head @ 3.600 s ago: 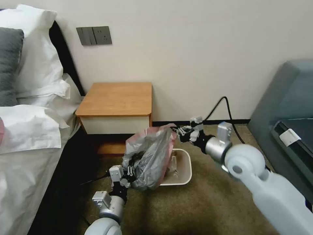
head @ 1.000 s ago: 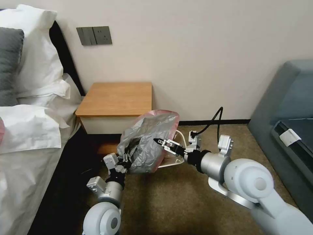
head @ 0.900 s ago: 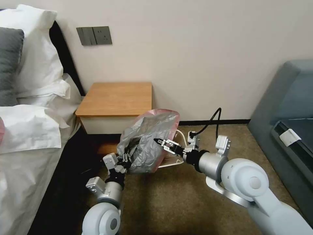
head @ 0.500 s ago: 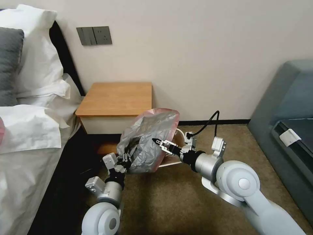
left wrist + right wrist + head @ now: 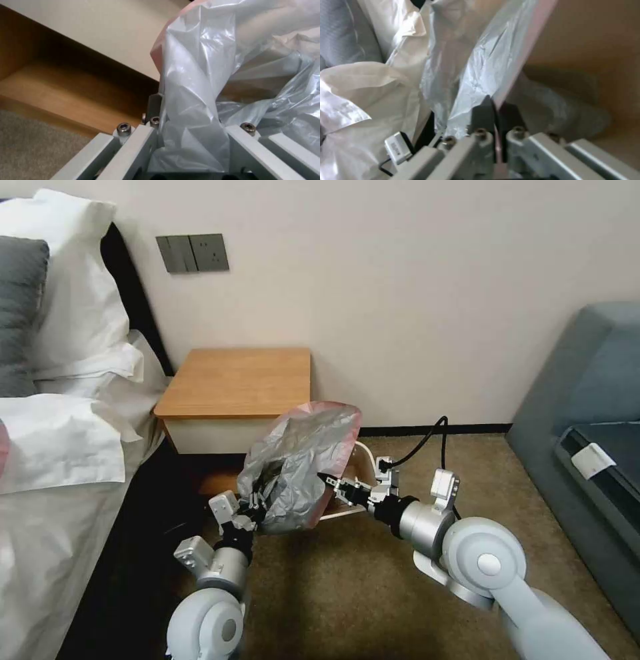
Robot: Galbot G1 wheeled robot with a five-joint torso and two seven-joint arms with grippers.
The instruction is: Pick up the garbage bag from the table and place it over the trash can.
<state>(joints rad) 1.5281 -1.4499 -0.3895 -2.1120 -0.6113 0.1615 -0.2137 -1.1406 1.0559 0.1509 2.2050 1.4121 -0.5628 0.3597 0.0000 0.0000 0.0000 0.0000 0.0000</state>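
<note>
Hiding most of the trash can (image 5: 363,463) behind it, the garbage bag (image 5: 300,467) hangs stretched in front of the table (image 5: 240,380), left gripper (image 5: 255,505) clenched on its lower edge, fingertips buried in plastic, right gripper (image 5: 331,483) pinching the pink rim.
</note>
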